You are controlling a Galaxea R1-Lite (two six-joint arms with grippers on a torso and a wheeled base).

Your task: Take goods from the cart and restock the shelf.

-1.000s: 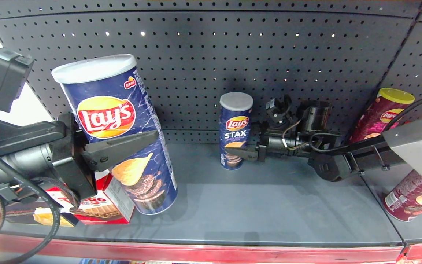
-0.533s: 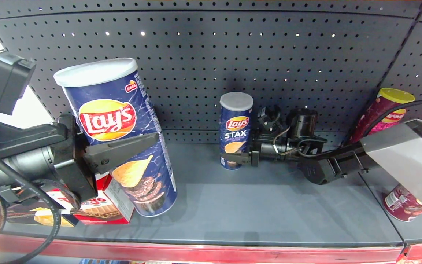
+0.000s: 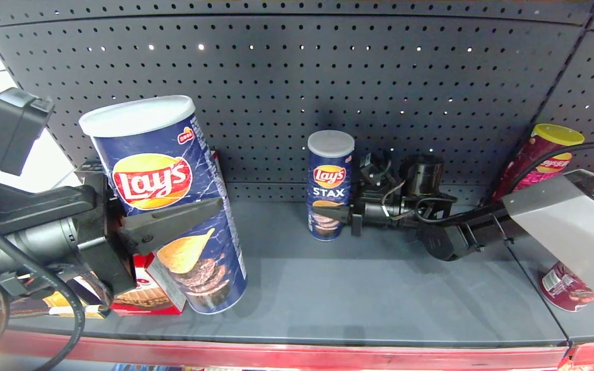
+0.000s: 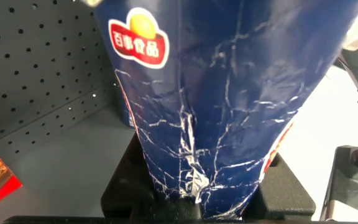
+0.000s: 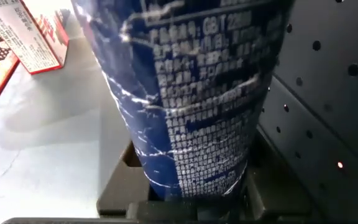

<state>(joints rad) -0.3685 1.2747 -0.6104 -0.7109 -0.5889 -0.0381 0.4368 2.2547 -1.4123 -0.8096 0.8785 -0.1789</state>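
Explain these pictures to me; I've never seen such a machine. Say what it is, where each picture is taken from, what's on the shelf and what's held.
This is a two-armed robot restocking a shop shelf. The wide picture comes from a camera on its head. The two close-ups come from cameras on its wrists, each looking at the can that arm holds. The left arm's fingers are closed on the near blue can, tilted at the shelf's front. The right arm's fingers grip the far blue can, upright by the holed back wall. A red box lies beside the near can. At the right, a maroon can with a yellow lid leans, and another maroon can shows partly behind the arm.
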